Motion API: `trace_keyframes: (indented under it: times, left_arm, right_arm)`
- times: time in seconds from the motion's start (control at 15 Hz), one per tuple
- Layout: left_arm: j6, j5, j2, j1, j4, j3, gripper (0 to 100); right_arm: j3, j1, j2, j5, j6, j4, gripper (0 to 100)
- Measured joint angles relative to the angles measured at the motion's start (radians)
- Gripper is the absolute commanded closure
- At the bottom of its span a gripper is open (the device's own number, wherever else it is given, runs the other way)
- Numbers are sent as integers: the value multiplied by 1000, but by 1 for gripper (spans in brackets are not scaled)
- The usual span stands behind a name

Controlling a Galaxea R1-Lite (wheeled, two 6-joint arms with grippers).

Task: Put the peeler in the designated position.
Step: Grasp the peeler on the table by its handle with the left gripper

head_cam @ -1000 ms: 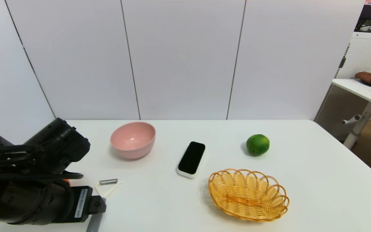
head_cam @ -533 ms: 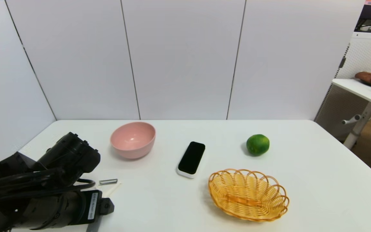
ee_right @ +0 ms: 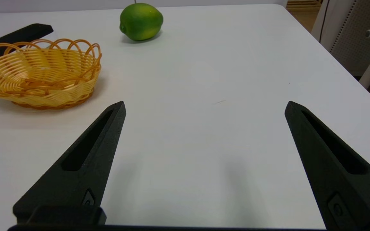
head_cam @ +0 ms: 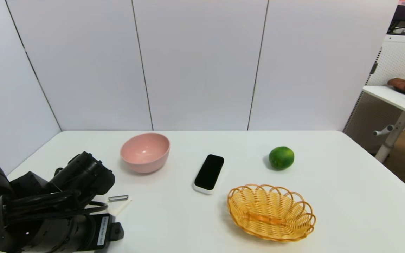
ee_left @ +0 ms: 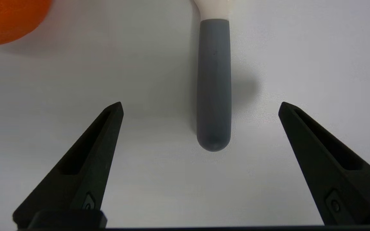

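Peeler (ee_left: 213,83): lower left of the head view on the white counter (head_cam: 188,225), mostly hidden under the left arm; likely light, rigid, smooth-handled, so best gripped across the grey handle, clear of the blade; left hand (ee_left: 200,106): fingers spread wide, straddling the handle's end, touching nothing; right hand (ee_right: 204,107): wide open, empty, parked over bare counter.

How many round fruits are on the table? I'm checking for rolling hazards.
2: a green lime behind the yellow wicker basket, and an orange fruit beside the grey-handled peeler, mostly cropped. More may be hidden.
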Motion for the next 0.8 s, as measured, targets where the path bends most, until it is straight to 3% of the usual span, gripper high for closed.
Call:
trace_keyframes:
  times: [0.8]
  left_arm:
    - [-33, -1, 31, 0, -52, 30, 0]
  right_arm:
    - [0, 0, 0, 0, 0, 0, 0]
